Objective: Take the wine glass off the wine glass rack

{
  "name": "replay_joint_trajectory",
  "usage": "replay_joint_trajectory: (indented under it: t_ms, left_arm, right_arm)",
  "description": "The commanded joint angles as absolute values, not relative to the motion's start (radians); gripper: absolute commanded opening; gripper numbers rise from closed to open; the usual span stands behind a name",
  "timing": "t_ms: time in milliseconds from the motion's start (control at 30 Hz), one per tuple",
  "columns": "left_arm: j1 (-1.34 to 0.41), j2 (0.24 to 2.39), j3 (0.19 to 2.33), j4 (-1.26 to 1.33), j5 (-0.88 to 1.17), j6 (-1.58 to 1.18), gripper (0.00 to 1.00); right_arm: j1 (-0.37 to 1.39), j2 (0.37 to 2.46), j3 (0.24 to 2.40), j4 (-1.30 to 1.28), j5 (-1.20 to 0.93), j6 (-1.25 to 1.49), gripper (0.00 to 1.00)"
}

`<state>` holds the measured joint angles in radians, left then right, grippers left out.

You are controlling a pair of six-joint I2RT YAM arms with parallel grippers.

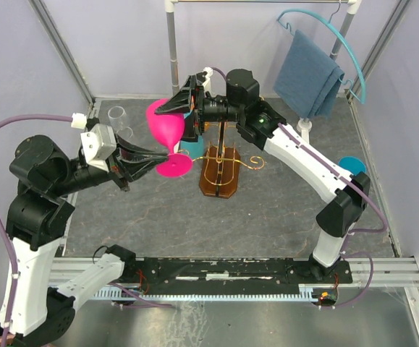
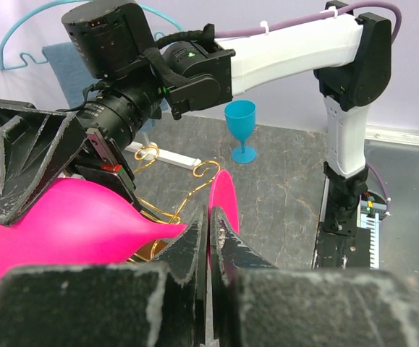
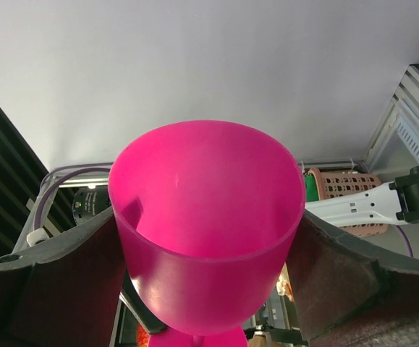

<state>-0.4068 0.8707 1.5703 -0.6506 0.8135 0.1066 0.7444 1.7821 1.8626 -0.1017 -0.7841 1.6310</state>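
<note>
A pink wine glass [image 1: 167, 129] lies tilted in the air just left of the gold wire wine glass rack [image 1: 220, 168], clear of its arms. My left gripper [image 1: 162, 154] is shut on the thin stem between bowl and foot, as the left wrist view shows with its gripper [image 2: 210, 220] pinched beside the pink foot [image 2: 225, 195]. My right gripper [image 1: 169, 116] reaches in from the right and straddles the bowl. In the right wrist view the bowl [image 3: 205, 210] fills the gap, with both fingers [image 3: 64, 275] pressed against its sides.
The rack stands on a brown oval base [image 1: 220, 186]. A blue wine glass [image 2: 239, 130] stands on the right side of the table. A clear glass [image 1: 119, 116] sits at the back left. A blue towel [image 1: 309, 72] hangs on a teal hanger, and a white pole [image 1: 171, 50] rises behind.
</note>
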Motion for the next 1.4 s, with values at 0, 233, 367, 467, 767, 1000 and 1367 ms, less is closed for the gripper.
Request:
replay_joint_trajectory:
  t_ms: [0, 233, 367, 467, 767, 1000, 1367]
  left_arm:
    - [-0.405, 0.857, 1.565, -0.601, 0.811, 0.116, 0.03]
    - [-0.405, 0.834, 1.552, -0.595, 0.772, 0.105, 0.50]
    - [-0.405, 0.806, 1.535, -0.579, 0.726, 0.097, 0.97]
    - [-0.404, 0.775, 1.521, -0.561, 0.693, 0.091, 0.99]
    - [-0.405, 0.707, 1.510, -0.583, 0.559, 0.084, 0.99]
    - [-0.405, 0.689, 1.481, -0.585, 0.525, 0.070, 0.99]
    - [-0.406, 0.685, 1.436, -0.533, 0.528, 0.027, 0.99]
  right_arm:
    - [0.752, 1.784, 1.898, -0.011, -0.781, 1.656, 0.81]
    - [0.752, 1.784, 1.898, 0.037, -0.781, 1.675, 0.76]
    - [0.750, 1.787, 1.900, 0.045, -0.784, 1.677, 0.75]
    - [0.737, 1.785, 1.908, 0.021, -0.788, 1.643, 0.72]
    - [0.570, 1.626, 2.035, -0.653, -0.544, 0.965, 0.72]
    - [0.544, 1.293, 1.880, -0.861, 0.030, 0.548, 0.74]
    - [0.540, 0.990, 1.485, -0.629, 0.658, 0.311, 0.69]
